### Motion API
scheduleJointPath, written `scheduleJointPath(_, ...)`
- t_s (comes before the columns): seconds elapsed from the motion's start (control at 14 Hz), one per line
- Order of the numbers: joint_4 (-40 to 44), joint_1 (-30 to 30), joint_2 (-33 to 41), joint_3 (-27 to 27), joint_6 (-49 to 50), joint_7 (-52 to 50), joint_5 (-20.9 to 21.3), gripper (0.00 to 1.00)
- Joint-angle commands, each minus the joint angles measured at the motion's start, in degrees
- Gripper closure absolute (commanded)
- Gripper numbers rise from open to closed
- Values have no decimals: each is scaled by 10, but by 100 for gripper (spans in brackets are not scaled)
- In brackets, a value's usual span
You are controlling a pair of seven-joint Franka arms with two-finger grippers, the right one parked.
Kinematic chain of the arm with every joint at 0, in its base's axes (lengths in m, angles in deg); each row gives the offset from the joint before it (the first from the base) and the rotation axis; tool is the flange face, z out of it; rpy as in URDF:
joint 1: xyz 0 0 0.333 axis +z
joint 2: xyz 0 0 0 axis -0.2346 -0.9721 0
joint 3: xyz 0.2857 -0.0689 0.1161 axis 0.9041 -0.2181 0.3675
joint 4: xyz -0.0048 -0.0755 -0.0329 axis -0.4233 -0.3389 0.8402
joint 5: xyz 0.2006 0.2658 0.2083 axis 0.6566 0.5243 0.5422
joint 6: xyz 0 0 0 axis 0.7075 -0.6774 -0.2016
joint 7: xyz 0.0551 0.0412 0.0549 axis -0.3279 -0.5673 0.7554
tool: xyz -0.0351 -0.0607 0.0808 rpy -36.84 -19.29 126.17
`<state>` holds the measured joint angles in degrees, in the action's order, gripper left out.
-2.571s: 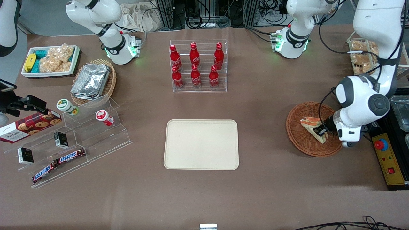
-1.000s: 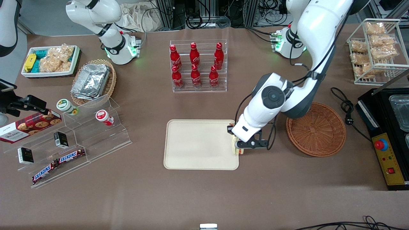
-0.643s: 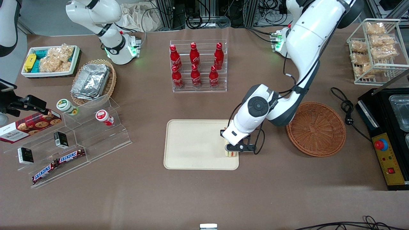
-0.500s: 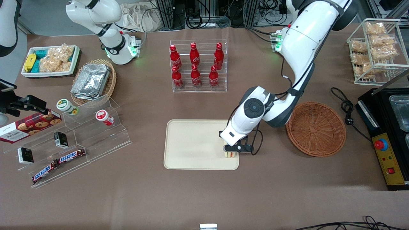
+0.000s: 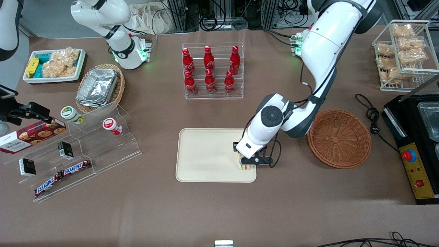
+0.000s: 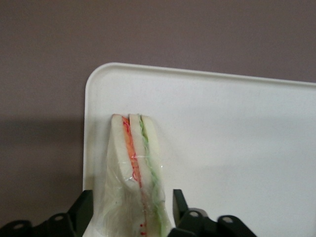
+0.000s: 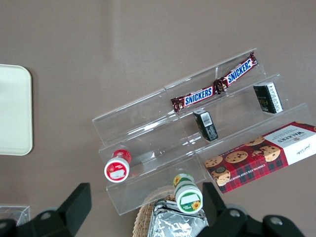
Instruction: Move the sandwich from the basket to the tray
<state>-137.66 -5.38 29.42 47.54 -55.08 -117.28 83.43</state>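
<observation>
I have the gripper (image 5: 247, 162) over the tray (image 5: 205, 157), at the tray corner nearest the basket (image 5: 339, 138) and the front camera. Its fingers (image 6: 84, 210) are opening around the sandwich (image 6: 136, 173), one beside each bread face, and the wedge stands on edge between them. From the wrist camera I see the orange-red and green filling stripes running down its middle, with clear wrap around the bread. The sandwich is just inside the rim by that corner; I cannot tell whether it touches the tray. The basket sits on the table (image 5: 219, 209) beside the tray, toward the working arm's end, with nothing in it.
</observation>
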Motion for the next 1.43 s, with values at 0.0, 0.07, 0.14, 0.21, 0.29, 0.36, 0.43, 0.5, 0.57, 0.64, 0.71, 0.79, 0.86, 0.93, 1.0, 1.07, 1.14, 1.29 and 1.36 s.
scheduleJointPath(0.0, 13, -1, 52, 7, 83, -19, 5, 1)
scheduleJointPath(0.07, 16, 0, 68, 9, 112, -18, 5, 1)
scheduleJointPath(0.14, 21, 9, 86, 13, 134, -17, 1, 1)
scheduleJointPath(0.21, 23, 19, 103, 13, 155, -13, -2, 1)
scheduleJointPath(0.29, 25, 30, 119, 13, 177, -11, -3, 1)
scheduleJointPath(0.36, 28, 40, 134, 13, 203, -10, -3, 1)
scheduleJointPath(0.43, 31, 53, 151, 13, 236, -8, -2, 1)
scheduleJointPath(0.5, 34, 71, 166, 11, 275, 6, -2, 1)
scheduleJointPath(0.57, 41, 86, 183, 11, 319, 44, -3, 1)
scheduleJointPath(0.64, 50, 102, 199, 11, 369, 94, -4, 1)
scheduleJointPath(0.71, 58, 122, 217, 11, 412, 147, -4, 1)
scheduleJointPath(0.79, 59, 140, 235, 12, 439, 202, -4, 1)
scheduleJointPath(0.86, 59, 160, 255, 13, 451, 253, -8, 1)
scheduleJointPath(0.93, 59, 180, 269, 14, 459, 296, -8, 1)
scheduleJointPath(1.0, 61, 196, 276, 14, 460, 332, -8, 1)
scheduleJointPath(1.07, 67, 210, 279, 14, 459, 357, -8, 1)
scheduleJointPath(1.14, 82, 217, 279, 16, 456, 364, -7, 1)
scheduleJointPath(1.29, 97, 225, 278, 17, 456, 361, -4, 1)
scheduleJointPath(1.36, 98, 226, 279, 17, 456, 361, -5, 1)
